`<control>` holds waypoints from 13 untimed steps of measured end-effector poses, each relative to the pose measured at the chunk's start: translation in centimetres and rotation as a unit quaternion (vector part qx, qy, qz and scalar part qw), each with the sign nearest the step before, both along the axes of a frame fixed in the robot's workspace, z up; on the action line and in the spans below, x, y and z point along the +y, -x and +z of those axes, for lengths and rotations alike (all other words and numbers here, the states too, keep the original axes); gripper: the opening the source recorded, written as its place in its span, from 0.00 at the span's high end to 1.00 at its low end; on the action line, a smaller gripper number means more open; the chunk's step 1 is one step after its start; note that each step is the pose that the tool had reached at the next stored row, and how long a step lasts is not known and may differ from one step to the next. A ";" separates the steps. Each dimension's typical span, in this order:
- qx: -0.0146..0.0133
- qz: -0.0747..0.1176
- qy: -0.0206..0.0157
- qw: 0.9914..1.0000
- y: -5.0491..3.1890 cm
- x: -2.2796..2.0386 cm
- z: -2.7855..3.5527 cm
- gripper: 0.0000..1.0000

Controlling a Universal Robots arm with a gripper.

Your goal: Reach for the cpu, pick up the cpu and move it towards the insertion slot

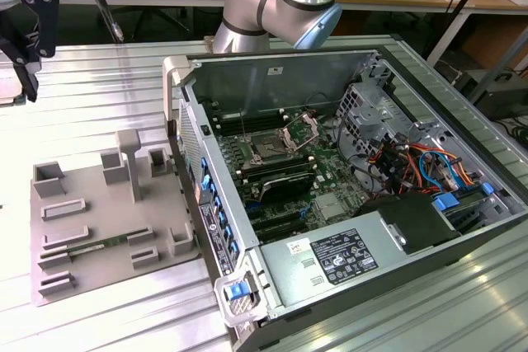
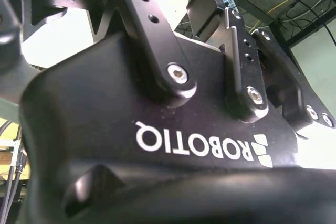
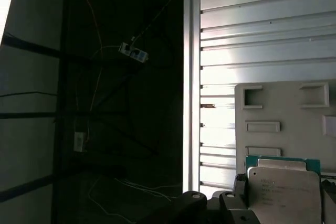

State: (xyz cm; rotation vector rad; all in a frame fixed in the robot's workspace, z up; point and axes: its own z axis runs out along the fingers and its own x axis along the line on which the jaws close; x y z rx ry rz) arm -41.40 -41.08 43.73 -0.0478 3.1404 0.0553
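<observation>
The gripper (image 1: 30, 80) has its fingers (image 3: 240, 184) closed on the chip (image 3: 283, 190), gripping it at its edges. The grey tray (image 3: 283, 109) lies beyond them. The socket (image 1: 268, 147) sits well apart from them.

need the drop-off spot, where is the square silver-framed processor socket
In the exterior view, the square silver-framed processor socket sits on the green motherboard inside the open grey computer case, near the view's middle, beside the long black memory slots.
</observation>
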 end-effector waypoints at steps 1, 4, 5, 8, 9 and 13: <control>0.000 0.000 0.000 1.000 0.00 0.00 0.10 0.45; 0.000 0.000 0.000 1.000 0.00 0.00 0.45 0.45; 0.000 0.000 0.000 1.000 0.00 0.00 0.56 0.45; 0.000 0.000 0.000 1.000 0.00 0.00 0.97 0.45; 0.000 0.000 0.000 1.000 0.00 0.00 1.13 0.45; 0.000 0.000 0.000 1.000 0.00 0.00 1.67 0.45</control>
